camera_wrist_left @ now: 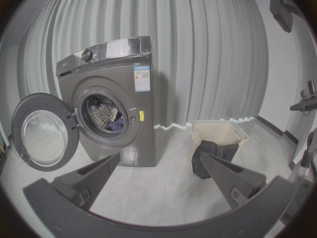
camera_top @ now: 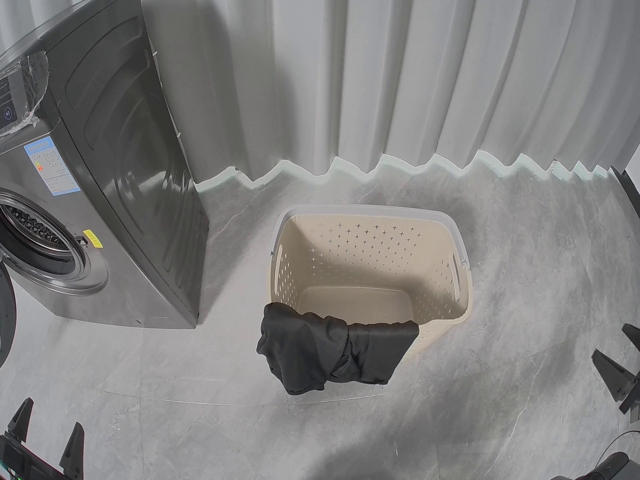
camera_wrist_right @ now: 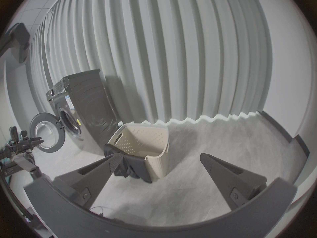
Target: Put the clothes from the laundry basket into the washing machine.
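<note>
A beige laundry basket (camera_top: 460, 261) stands on the floor in the middle. A black garment (camera_top: 327, 351) hangs over its near rim, partly outside; the rest of the basket's inside looks bare. The grey washing machine (camera_top: 127, 168) stands at the left with its round door (camera_wrist_left: 43, 133) swung open, and a dark cloth (camera_wrist_left: 115, 124) lies in the drum. My left gripper (camera_top: 52, 415) is low at the near left, open and holding nothing. My right gripper (camera_top: 610, 340) is at the far right, open too, well away from the basket (camera_wrist_right: 145, 142) and the garment (camera_wrist_right: 132, 166).
A pleated white curtain (camera_top: 400, 68) closes off the back. The grey floor (camera_top: 520, 235) lies open around the basket and between it and the machine. The open door (camera_top: 5, 321) juts out at the left edge.
</note>
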